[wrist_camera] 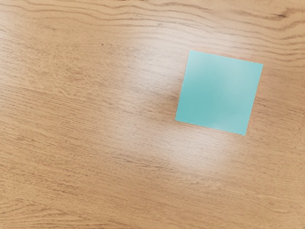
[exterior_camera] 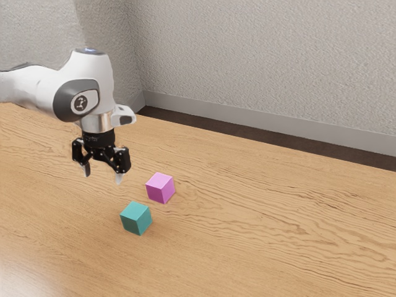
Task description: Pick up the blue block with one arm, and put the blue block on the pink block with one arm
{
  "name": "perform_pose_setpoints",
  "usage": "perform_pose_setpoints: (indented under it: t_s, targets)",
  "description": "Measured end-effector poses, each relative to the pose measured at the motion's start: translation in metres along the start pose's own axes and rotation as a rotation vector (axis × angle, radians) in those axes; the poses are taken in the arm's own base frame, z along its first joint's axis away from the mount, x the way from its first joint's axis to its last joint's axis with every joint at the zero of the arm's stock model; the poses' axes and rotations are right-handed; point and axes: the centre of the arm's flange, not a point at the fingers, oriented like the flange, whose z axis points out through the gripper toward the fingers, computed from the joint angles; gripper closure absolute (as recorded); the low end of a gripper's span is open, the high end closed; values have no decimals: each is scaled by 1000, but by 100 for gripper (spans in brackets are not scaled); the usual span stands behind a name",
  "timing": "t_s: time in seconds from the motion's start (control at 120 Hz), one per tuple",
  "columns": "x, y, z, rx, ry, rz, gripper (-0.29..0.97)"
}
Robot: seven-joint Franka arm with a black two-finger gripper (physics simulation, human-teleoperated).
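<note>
A teal-blue block (exterior_camera: 136, 218) sits on the wooden table, nearer the front than a pink block (exterior_camera: 160, 187) just behind it toward the exterior view's right. The two blocks stand close but apart. My gripper (exterior_camera: 103, 172) hangs open above the table, up and toward the exterior view's left of both blocks, with nothing between its fingers. In the wrist view the blue block (wrist_camera: 219, 92) shows its flat top from above, off to one side of my hand's centre.
The wooden table (exterior_camera: 260, 223) stretches wide toward the exterior view's right and front. A grey wall with a pale baseboard (exterior_camera: 266, 120) runs behind the table's far edge.
</note>
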Motion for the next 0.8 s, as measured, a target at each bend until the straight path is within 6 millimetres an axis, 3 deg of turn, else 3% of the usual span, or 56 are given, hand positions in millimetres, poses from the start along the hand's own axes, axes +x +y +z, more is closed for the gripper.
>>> perform_pose_setpoints:
  t_s: [0.192, 0.325, 0.417, 0.525, 0.6, 0.7, 0.8]
  targets:
    - [22, 19, 50, -97, 38, -69, 0]
    - [30, 26, 58, -148, 73, -98, 0]
    - [24, 29, 75, -155, 75, -58, 0]
    - [21, 32, 75, -157, 83, 16, 0]
    - [24, 36, 92, -151, 66, 59, 0]
    - [35, 24, 112, -149, 61, 84, 0]
    - [42, 9, 119, -151, 79, 104, 0]
